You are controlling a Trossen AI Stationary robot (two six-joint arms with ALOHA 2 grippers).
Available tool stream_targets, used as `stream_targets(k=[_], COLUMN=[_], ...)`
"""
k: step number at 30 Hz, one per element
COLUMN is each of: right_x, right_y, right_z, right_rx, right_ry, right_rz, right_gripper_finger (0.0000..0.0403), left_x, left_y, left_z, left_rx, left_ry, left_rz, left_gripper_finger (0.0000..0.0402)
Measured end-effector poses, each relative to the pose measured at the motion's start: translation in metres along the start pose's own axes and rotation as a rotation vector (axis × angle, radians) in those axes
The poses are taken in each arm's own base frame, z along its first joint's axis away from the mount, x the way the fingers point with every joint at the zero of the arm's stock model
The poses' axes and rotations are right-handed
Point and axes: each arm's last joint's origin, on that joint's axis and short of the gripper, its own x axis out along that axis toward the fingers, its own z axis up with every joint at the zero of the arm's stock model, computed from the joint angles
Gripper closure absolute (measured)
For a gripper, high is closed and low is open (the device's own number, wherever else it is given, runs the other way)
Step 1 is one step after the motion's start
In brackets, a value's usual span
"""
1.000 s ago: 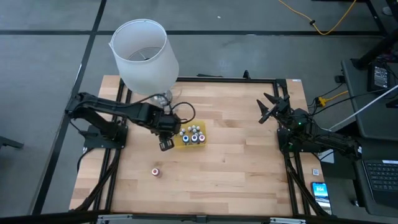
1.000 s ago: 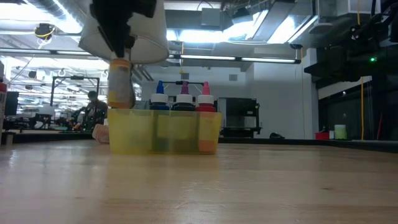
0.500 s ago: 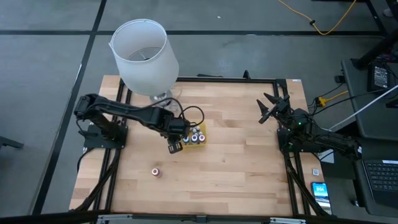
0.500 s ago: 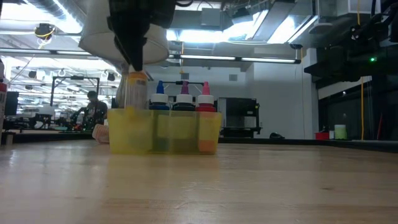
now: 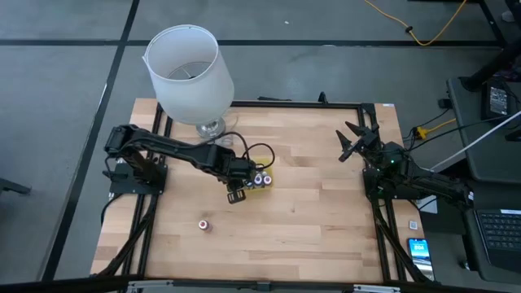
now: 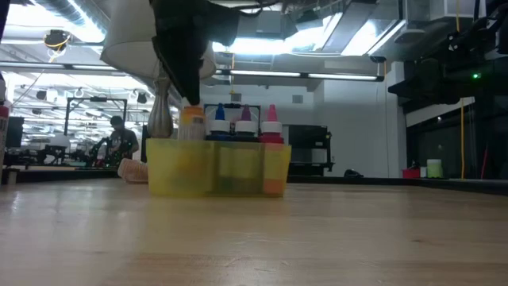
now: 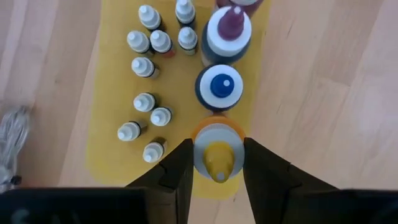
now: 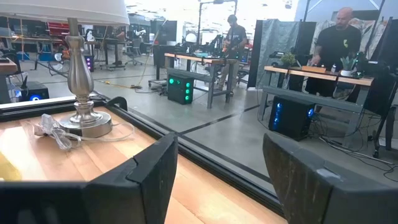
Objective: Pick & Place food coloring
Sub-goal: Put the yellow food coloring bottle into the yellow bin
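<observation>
A flat yellow tray on the wooden table holds several tiny white-topped food coloring bottles and larger ones with blue and purple tops. My left gripper stands over the tray, shut on a yellow-tipped bottle next to the blue one. It also shows in the low view. One small red-topped bottle lies loose on the table, nearer the front. My right gripper is open and empty at the far right. My left gripper pinches the yellow-tipped bottle between its two fingers, on opposite sides of its top just above the orange collar. The fingers come from above, pointing down. The bottle stands upright with its lower part inside the tray.
A big white lampshade on a metal lamp foot stands at the table's far left, just behind the tray, with a cable beside it. A black frame rims the table. Bare wood lies between the tray and my right arm.
My left gripper has carried the yellow-tipped bottle toward the table's right edge and down, from beside the tray into it, still shut on it. The tray has slid a little toward the right edge.
</observation>
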Motion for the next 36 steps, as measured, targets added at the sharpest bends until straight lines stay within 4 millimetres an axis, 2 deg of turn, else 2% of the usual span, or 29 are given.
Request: stream_targets(k=[15,25,36], right_x=[0.000,0.000,0.000], right_y=[0.000,0.000,0.000], right_z=[0.000,0.000,0.000], right_rx=[0.000,0.000,0.000], right_ry=[0.000,0.000,0.000], right_rz=[0.000,0.000,0.000], right_gripper_finger=[0.0166,0.0166,0.0166], left_x=[0.005,0.024,0.026], left_y=[-0.001,0.003,0.005], left_z=[0.002,-0.010,-0.002], left_rx=[0.030,0.035,0.047], left_ry=[-0.011,0.003,-0.065], left_rz=[0.002,0.065,0.067], left_gripper_finger=[0.0285,0.0287,0.0286])
